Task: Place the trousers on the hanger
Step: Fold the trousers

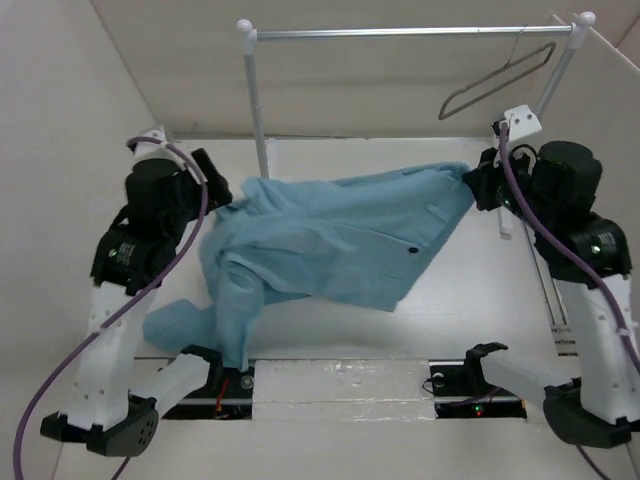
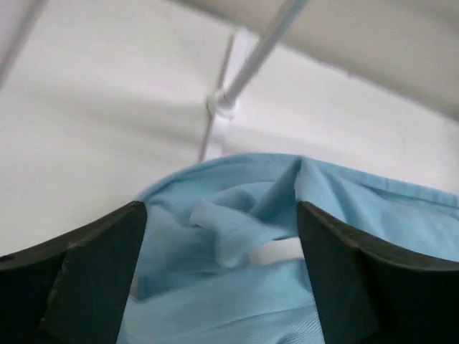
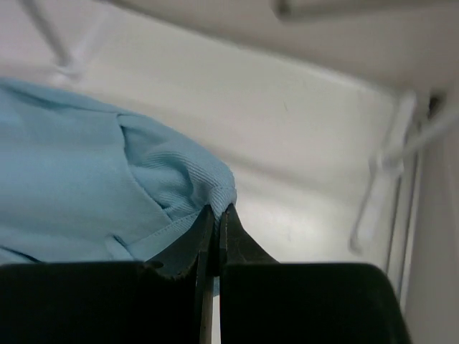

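The light blue trousers (image 1: 330, 240) hang spread out above the table, waistband toward the right, with a small dark button (image 1: 412, 249). My right gripper (image 1: 478, 185) is shut on the waistband corner (image 3: 215, 188) and holds it well above the table. My left gripper (image 1: 222, 190) is open at the trousers' left edge; bunched blue cloth (image 2: 237, 236) lies between its fingers (image 2: 93, 272), ungripped. The dark grey hanger (image 1: 497, 77) hangs by its hook from the white rail (image 1: 410, 33) at the back right.
The white rail stands on two ball-topped posts (image 1: 252, 90) at the back. A box wall rises behind it. One trouser leg (image 1: 190, 320) trails toward the near left by the arm base. A white bracket (image 1: 522, 122) sits above the right gripper.
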Controlling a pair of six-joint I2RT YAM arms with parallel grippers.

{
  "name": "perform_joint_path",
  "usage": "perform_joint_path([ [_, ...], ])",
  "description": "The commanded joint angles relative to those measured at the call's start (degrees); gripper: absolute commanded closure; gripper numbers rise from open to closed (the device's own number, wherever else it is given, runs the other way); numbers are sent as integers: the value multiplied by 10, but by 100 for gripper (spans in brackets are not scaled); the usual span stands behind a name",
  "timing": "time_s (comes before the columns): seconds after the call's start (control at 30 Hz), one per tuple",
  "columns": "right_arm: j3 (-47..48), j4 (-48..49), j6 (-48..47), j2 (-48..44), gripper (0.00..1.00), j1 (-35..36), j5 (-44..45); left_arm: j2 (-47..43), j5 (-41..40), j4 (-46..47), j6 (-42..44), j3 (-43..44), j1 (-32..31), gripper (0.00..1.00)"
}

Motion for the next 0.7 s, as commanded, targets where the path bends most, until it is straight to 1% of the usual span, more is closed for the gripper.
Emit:
perform_joint_path([
  [0.0, -175, 138, -10, 5, 100, -161, -16, 51, 103, 72, 1, -115, 0, 15],
  [0.03, -211, 169, -4, 12, 100, -197, -17, 63, 120, 84, -1, -135, 0, 12],
  [0.07, -266, 232, 2, 21, 100, -247, -2, 76, 129, 91, -3, -146, 0, 11],
  [0.13, -291, 269, 9, 57, 52, -272, 35, 109, 111, 98, -13, -161, 0, 11],
  [0.17, -284, 261, 9, 108, 31, -279, 37, 112, 97, 111, -19, -167, 0, 13],
  [0.2, -252, 244, 5, 134, 13, -279, 30, 114, 56, 116, -28, -179, 0, 15],
  [0.27, -225, 224, -11, 172, 9, -258, 19, 111, 34, 135, -47, -198, 0, 16],
  [0.3, -227, 218, -23, 166, 10, -220, 19, 114, 26, 137, -54, -219, 0, 16],
  [0.33, -237, 219, -27, 156, 13, -197, 20, 116, 23, 136, -58, -229, 5, 16],
  [0.37, -269, 225, -28, 125, 27, -150, 20, 127, 21, 137, -73, -253, 15, 16],
  [0.4, -343, 245, -17, 60, 99, -78, 0, 157, 50, 138, -91, -303, 31, 19],
  [0.43, -343, 246, -17, 59, 100, -77, 0, 157, 50, 138, -91, -303, 31, 19],
  [0.47, -396, 253, -15, 46, 100, -32, -10, 162, 57, 154, -98, -314, 31, 19],
  [0.5, -422, 277, -15, 45, 100, -9, -52, 165, 68, 174, -105, -349, 31, 20],
  [0.53, -445, 285, -9, 19, 100, 16, -61, 167, 120, 203, -107, -367, 31, 21],
  [0.57, -464, 289, -4, 13, 100, 68, -56, 170, 145, 231, -109, -382, 31, 21],
  [0.6, -492, 302, 4, 9, 100, 92, -37, 174, 174, 286, -114, -407, 31, 22],
  [0.63, -504, 308, 14, 8, 96, 113, -31, 188, 202, 311, -125, -414, 31, 26],
  [0.67, -510, 310, 17, 10, 90, 128, -28, 198, 212, 328, -130, -419, 31, 31],
])
